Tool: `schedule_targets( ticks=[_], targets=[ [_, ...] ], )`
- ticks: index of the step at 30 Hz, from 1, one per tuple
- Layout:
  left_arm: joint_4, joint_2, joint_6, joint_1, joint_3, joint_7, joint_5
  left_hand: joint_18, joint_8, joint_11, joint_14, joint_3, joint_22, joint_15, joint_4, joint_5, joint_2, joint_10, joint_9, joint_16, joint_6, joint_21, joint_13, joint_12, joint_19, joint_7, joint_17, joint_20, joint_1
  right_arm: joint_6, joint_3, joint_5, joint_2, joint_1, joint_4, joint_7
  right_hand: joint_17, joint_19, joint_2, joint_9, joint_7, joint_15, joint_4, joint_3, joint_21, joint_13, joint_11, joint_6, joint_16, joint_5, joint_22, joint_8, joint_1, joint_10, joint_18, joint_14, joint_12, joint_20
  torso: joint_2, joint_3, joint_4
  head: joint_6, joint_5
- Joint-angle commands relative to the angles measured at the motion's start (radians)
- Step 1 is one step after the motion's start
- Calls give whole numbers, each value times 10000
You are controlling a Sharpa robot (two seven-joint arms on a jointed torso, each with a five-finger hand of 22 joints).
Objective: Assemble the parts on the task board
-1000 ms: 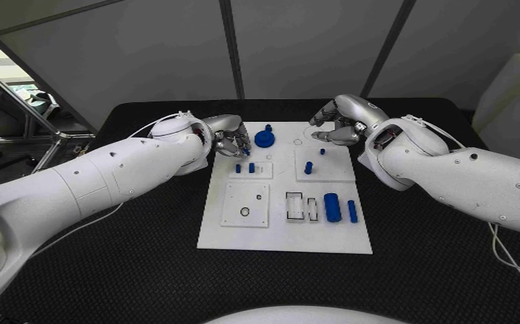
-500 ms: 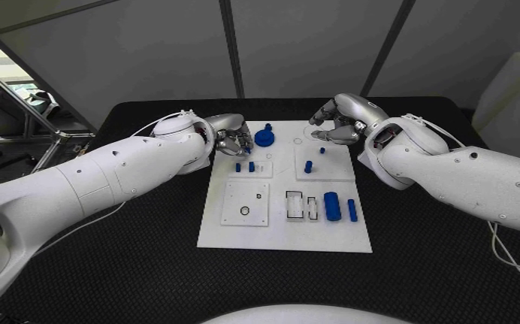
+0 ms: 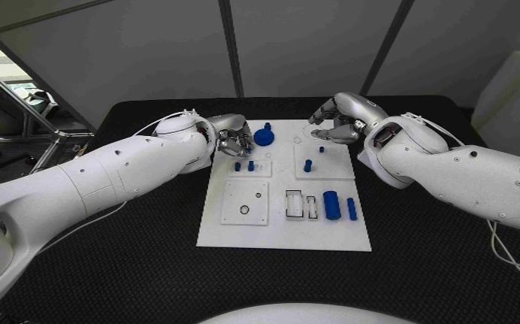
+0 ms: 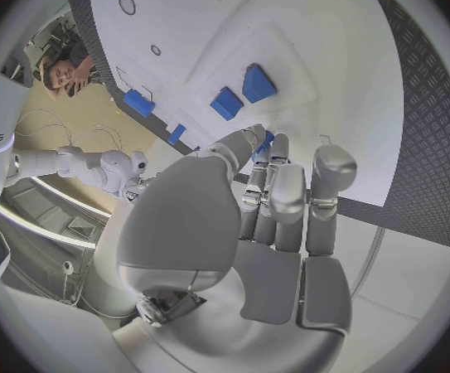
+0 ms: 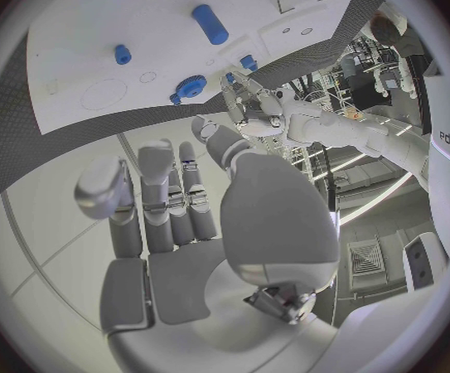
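Hands sit at the far end of the task board (image 3: 284,222), one on each side. The left hand (image 3: 230,139) hangs over the board's far left corner with its fingers (image 4: 273,192) drawn together and curled; a speck of blue shows at the fingertips in the left wrist view, but I cannot tell whether it is pinching a part or merely in front of one. Just beside this hand, toward the board's middle, stands one blue knob-shaped part (image 3: 264,138), and just nearer the robot from the hand stand two short blue pegs (image 3: 244,166) side by side on a raised white square. The right hand (image 3: 338,122) hovers over the far right edge of the board, its fingers (image 5: 158,189) loosely curled with nothing visible in them. Close below its fingertips is one small blue part (image 3: 321,150), and a little further toward the robot one upright blue peg (image 3: 309,166). Further out, near the board's right edge, lie two blue cylinders, a thick one (image 3: 331,205) and a thin one (image 3: 351,209), beside two empty rectangular slots (image 3: 302,205). One white plate with a small hole (image 3: 246,204) sits on the left side of the board. The board rests on the black worktop (image 3: 130,264).
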Motion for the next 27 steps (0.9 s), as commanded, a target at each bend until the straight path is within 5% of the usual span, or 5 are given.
schedule_targets(
  ticks=[1, 8, 16, 27],
  targets=[
    [-18, 30, 371, -23, -24, -317, -228, -39, 45, -14, 14, 23, -16, 23, -43, -59, 13, 78, 10, -46, 100, -73, 0, -54, -83, -4, -36, -3, -58, 6, 7, 3, -7, 21, 33, 80, -10, -65, 34, -11, 64, 8, 19, -27, -59, -11, 4, 27, -36, 45, -5, -49, -61, 59, 111, -41, 19, 2, 3, 3, 2, -10, -1],
    [-37, 36, 319, -24, -31, -374, -272, -30, -119, 58, -53, 3, -40, 70, -63, -118, -95, -77, -76, -132, -131, -148, -38, -197, -166, 75, -176, 19, -165, 10, 7, 3, -20, 22, 38, 64, -47, -76, 25, -14, 67, 6, 16, -35, -88, -31, 6, 16, -72, 45, -34, -55, -48, 49, 118, -42, 15, 1, -3, -2, 6, -17, -18],
    [14, -14, -124, -25, -33, -288, -259, -6, -176, 187, -94, 79, -85, 181, -47, -134, -547, -544, -739, -253, -2000, -264, -142, -556, -215, 71, -447, 135, -467, 111, 7, 3, -59, 22, 17, -2, -76, -86, -5, -19, 78, 11, 8, -64, -123, -72, 18, -9, -103, 44, -67, -62, -28, -9, 123, -39, -6, 3, -2, -7, 9, -3, -17],
    [117, -124, -543, -27, -31, -183, -51, 25, -162, 245, -160, 26, -201, 219, -32, -145, -654, -723, -937, -376, -2319, -454, -149, -656, -304, -110, -671, 175, -517, 193, 7, -2, -98, 23, -51, -164, -174, -145, -45, -26, 102, 30, -4, -127, -255, -142, 43, -48, -203, 41, -203, -66, 15, -123, 150, -53, -19, 15, -7, -6, 14, -3, -8]
  ],
)
